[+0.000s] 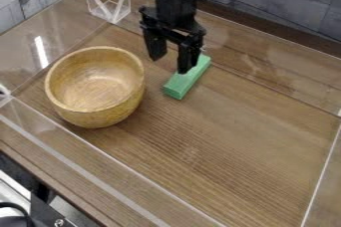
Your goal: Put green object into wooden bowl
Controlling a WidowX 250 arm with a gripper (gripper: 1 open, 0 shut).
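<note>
A: Gripper (177,56) upper centre of frame, pointing straight down, jaws spread wide, nothing between them.

B: And the block (186,77)?

A: Centre of frame, flat on the table (226,161). Just below and slightly right of the fingertips. Upper end tucked under the jaws or close behind them; cannot tell whether touching.

B: Long axis?

A: Running lower left to upper right. Narrow width across that line, so a pinch across the short side looks right. Jaw line seems roughly crosswise to the bar, though hard to judge at this size.

B: Next move, then?

A: Probably a small shift toward lower right to centre over the bar, then down and close. Not yet gripped.

B: Bowl (96,87)?

A: Left of centre, upright, empty. Close to the block, to its left. Open wood grain between the two, nothing in the path.

B: Edges?

A: Clear walls (314,196) around the table: along the left, the bottom and the right. Block well inside all of them. Small clear stand (107,5) at upper left, behind the bowl, away from the carry line.

B: Risks?

A: Off-centre grip near one end, bar swinging on lift. Thick bowl rim to clear on the way over.
</note>
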